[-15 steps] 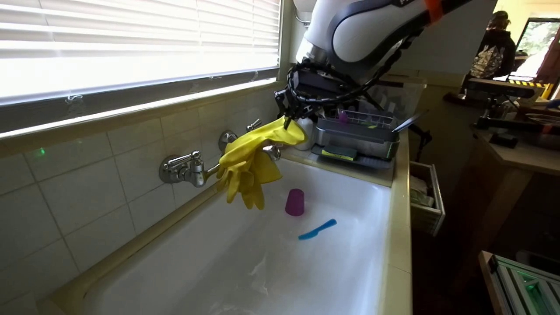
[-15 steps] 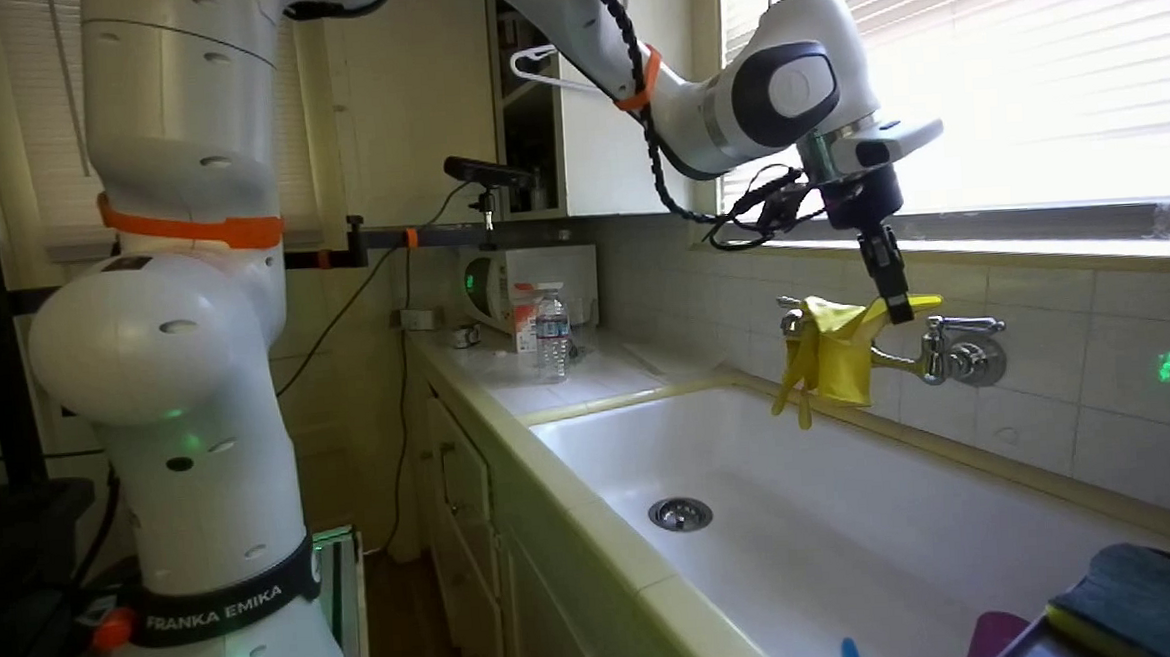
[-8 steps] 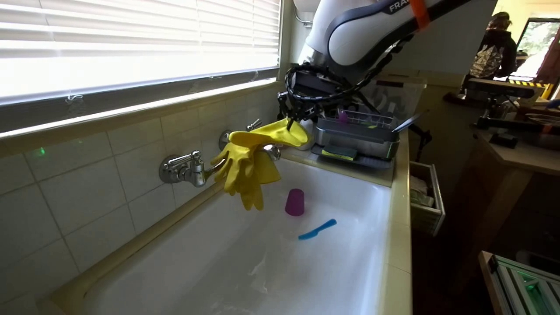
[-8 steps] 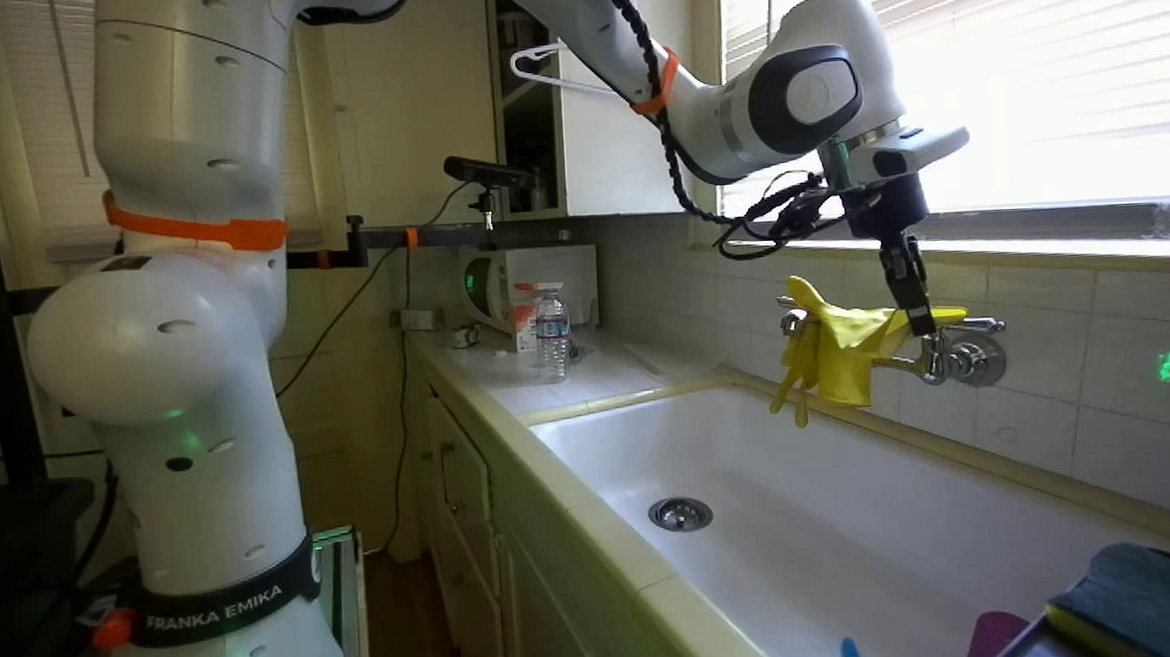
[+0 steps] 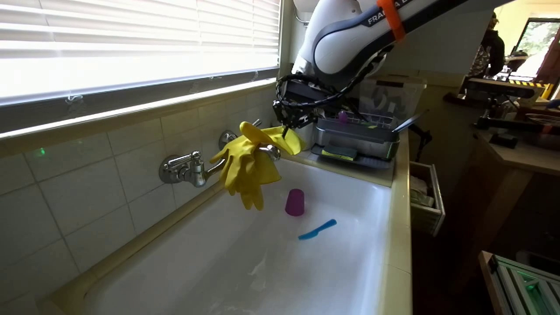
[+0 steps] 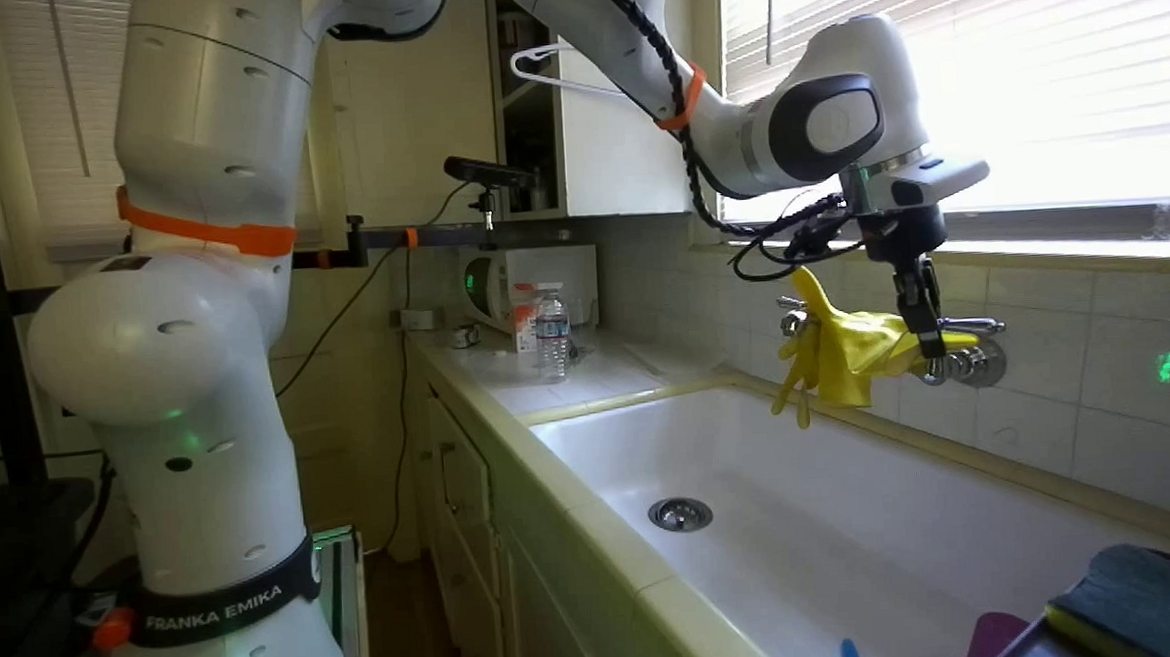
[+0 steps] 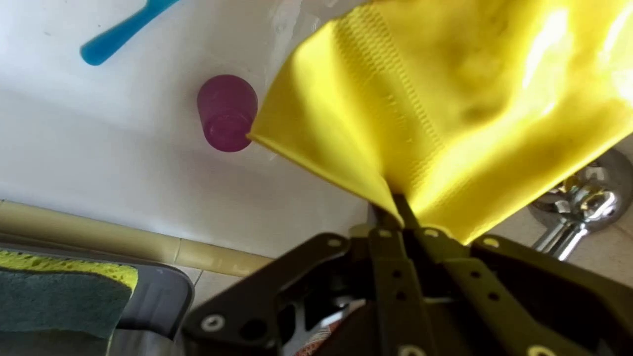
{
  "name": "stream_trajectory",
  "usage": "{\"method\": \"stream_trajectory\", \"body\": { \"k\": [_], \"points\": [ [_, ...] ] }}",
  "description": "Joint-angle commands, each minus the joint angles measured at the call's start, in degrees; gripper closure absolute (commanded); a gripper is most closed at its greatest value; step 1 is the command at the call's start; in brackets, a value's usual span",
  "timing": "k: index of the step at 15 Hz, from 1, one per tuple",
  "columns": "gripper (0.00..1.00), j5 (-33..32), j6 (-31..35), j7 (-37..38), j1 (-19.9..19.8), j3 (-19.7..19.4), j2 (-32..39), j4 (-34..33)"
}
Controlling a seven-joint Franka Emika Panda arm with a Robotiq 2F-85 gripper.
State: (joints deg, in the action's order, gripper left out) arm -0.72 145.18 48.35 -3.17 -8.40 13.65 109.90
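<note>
Black gripper [image 7: 397, 211], jaws closed tight w/ the cuff [image 7: 319, 118] of yellow gloves [image 5: 240, 166] pinched btwn them. Gloves are draped over the chrome tap [image 5: 194, 173], above the white sink [image 5: 306, 280]; some glove fingers dangle, one points up. In the sink below: purple cup [image 5: 295, 202] & blue knife [image 5: 317, 229], nr each other, not touching. Past the sink's end, a grey-green & yellow sponge [image 7: 59, 301] lies on a dark tray [image 7: 165, 287] by the dish rack [image 5: 356, 135]. Tiled wall [image 5: 83, 192] is behind the tap, w/ v. bright window blinds [image 5: 140, 39] over it. Beyond the sink's other end, on the counter [image 6: 602, 368], a clear water bottle [image 6: 552, 342] stands nr a white microwave [image 6: 567, 269]. Way in the bg, across the room, a person [image 5: 494, 48] in dark clothes, partly hidden; can't make out the face.
</note>
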Motion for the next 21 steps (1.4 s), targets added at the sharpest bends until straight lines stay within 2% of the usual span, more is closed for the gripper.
{"method": "stream_trajectory", "body": {
  "k": [1,3,4,5,6,11,15,21],
  "points": [
    [0.99,2.04,-0.38,-0.62,0.41,0.44,2.36,-2.46],
    [0.99,2.37,-0.71,-0.88,0.67,0.65,2.81,-3.04],
    [0.91,2.3,-0.69,-0.78,0.85,0.71,3.02,-3.22],
    [0.71,2.19,-0.81,-0.67,1.02,0.71,3.16,-3.4],
    [0.67,2.11,-0.91,-0.62,1.14,0.73,3.26,-3.5],
    [0.27,2.18,-1.23,-0.98,1.41,0.87,3.5,-3.97],
    [0.01,1.7,-1.17,-0.61,1.85,0.81,3.26,-4.05],
    [0.0,0.25,-3.71,-1.72,3.26,1.16,0.31,-1.98]
  ]
}}
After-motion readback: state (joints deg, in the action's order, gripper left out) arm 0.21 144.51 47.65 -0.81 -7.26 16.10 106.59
